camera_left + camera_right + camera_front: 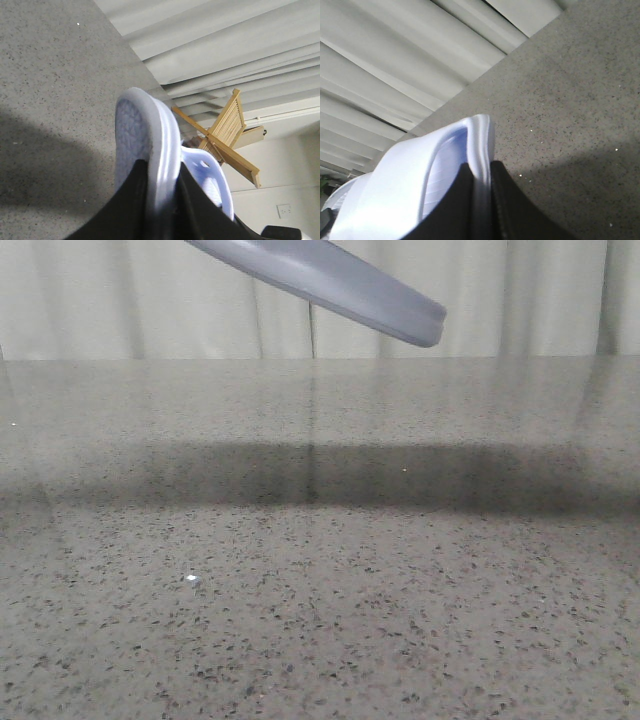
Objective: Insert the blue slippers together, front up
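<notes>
Each gripper holds one pale blue-white slipper above the speckled table. In the left wrist view my left gripper (162, 200) is shut on the edge of a slipper's sole (150, 135), with the patterned underside on one side and the strap with its cut-outs (207, 170) on the other. In the right wrist view my right gripper (481, 200) is shut on the sole edge of the other slipper (479, 137), its wide strap (385, 190) beside the fingers. The front view shows one slipper (330, 285) slanting in the air at the top; neither gripper shows there.
The grey speckled table (320, 590) fills the front view, with pale curtains (120, 300) behind it. A wooden folding rack (227, 130) and a wall socket (284, 211) show beyond the table in the left wrist view.
</notes>
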`<state>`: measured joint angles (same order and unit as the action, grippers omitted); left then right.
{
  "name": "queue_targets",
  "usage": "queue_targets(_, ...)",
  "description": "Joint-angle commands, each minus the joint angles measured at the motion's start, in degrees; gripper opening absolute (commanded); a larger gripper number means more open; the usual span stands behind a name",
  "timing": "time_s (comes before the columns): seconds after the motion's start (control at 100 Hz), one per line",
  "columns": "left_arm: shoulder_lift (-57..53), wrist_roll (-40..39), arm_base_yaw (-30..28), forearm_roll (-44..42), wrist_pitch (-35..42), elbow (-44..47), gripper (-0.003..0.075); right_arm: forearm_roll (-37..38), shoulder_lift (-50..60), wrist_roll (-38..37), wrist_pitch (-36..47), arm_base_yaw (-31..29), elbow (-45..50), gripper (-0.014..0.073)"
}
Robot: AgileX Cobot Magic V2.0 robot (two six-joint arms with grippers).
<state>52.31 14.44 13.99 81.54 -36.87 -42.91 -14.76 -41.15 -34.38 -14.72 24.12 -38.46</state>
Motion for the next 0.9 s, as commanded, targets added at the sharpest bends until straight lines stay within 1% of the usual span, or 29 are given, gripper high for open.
queue_targets(0.0,-0.2,1.3,0.6,7.9,-8.4,-1.5,0.0027,-1.2,-2.0,0.8,5.4,0.5,-2.0,-0.0107)
queue_targets(0.13,-0.2,2.2,0.6,9.9,-9.4,-1.5,0.0027,-1.2,-4.9,0.8,6.7,0.7,-2.0,-0.0107)
queue_targets(0.48,-0.2,2.3,0.6,10.6,-11.9,-1.5,0.0027,-0.5,-11.4,0.8,11.7,1.1,-2.0,-0.0107)
queue_targets(0.65,0.2,2.3,0.6,10.6,-13.3,-1.5,0.0027,0.8,-13.0,0.8,15.2,4.3,-2.2,-0.0107)
queue_targets(0.77,1.3,2.3,0.7,10.8,-15.6,-1.5,0.0027,2.0,-13.6,0.8,18.0,6.7,-2.3,-0.0107)
queue_targets(0.89,2.0,2.3,0.7,10.9,-16.9,-1.5,0.0027,2.5,-14.1,0.8,19.3,7.8,-2.3,-0.0107)
